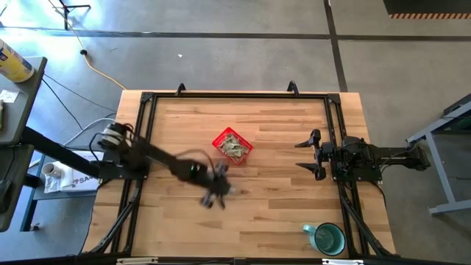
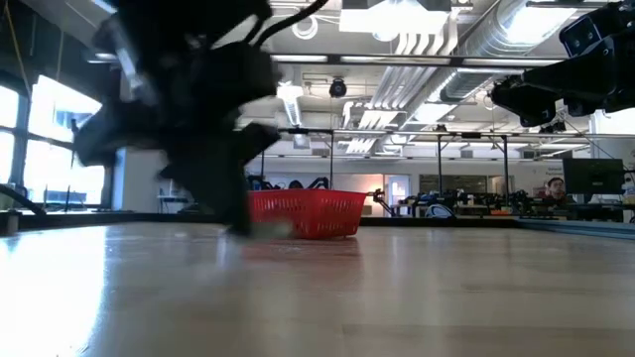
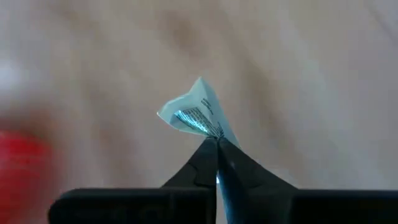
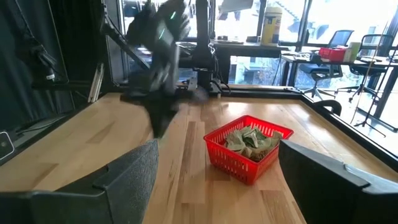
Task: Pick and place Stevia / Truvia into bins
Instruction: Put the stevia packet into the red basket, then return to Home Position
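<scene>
A red mesh basket (image 1: 232,145) sits mid-table with several pale green and white sweetener packets (image 4: 250,139) piled inside. My left gripper (image 1: 218,193) hangs just on the near side of the basket, shut on one packet (image 3: 196,113). In the low view the left arm (image 2: 189,109) stands blurred to the left of the basket (image 2: 305,212). My right gripper (image 1: 312,155) waits open near the table's right edge, well apart from the basket. My left gripper pinches a single sweetener packet between its two shut fingertips (image 3: 211,149). The fingers have it by one corner or end (image 3: 213,132). The rest of the packet sticks out past the fingertips, bent and crumpled, lifted clear of the table.
A teal mug (image 1: 327,238) stands near the table's near right corner. A black frame rail (image 1: 235,96) runs around the table. Bare wood lies between the basket and the right arm. Beyond the table the room holds desks and chairs, with a person far off (image 2: 556,188).
</scene>
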Controlling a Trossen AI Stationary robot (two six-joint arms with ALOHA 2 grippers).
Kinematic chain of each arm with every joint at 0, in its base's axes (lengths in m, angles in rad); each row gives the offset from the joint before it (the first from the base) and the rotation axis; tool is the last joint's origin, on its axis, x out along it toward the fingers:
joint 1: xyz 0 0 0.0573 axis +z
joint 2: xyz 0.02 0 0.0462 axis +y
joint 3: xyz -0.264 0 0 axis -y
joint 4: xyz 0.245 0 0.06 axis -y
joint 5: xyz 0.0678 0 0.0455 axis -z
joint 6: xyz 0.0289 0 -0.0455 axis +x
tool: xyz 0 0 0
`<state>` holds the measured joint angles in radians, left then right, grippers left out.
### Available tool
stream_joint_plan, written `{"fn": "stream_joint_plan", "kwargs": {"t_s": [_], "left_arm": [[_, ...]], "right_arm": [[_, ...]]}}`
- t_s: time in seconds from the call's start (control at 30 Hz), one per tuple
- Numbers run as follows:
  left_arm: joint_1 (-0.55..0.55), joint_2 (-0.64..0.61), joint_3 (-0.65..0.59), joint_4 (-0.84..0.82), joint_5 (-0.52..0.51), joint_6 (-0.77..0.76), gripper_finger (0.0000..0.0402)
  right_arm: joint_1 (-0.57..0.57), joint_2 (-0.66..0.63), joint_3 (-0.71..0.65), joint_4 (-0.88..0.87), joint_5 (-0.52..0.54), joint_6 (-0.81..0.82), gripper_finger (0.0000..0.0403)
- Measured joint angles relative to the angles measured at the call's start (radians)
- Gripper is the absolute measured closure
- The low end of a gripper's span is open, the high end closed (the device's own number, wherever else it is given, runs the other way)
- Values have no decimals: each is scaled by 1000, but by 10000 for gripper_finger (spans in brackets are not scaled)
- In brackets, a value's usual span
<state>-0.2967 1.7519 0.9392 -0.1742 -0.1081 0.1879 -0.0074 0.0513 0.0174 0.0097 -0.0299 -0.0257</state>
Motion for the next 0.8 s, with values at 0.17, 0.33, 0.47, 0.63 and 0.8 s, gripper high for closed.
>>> {"fn": "stream_joint_plan", "kwargs": {"t_s": [0.17,0.33,0.47,0.63,0.8], "left_arm": [[177,-104,107,12,-81,82,383],[347,-133,174,-43,-71,138,376],[478,-96,183,-149,114,106,357],[513,-79,186,-199,114,-12,298],[487,-104,252,-380,73,-175,222]], "right_arm": [[0,0,0,-3,0,0,82],[0,0,0,-1,0,0,82],[0,0,0,-1,1,0,82],[0,1,0,0,0,0,82],[0,5,0,0,0,0,82]]}}
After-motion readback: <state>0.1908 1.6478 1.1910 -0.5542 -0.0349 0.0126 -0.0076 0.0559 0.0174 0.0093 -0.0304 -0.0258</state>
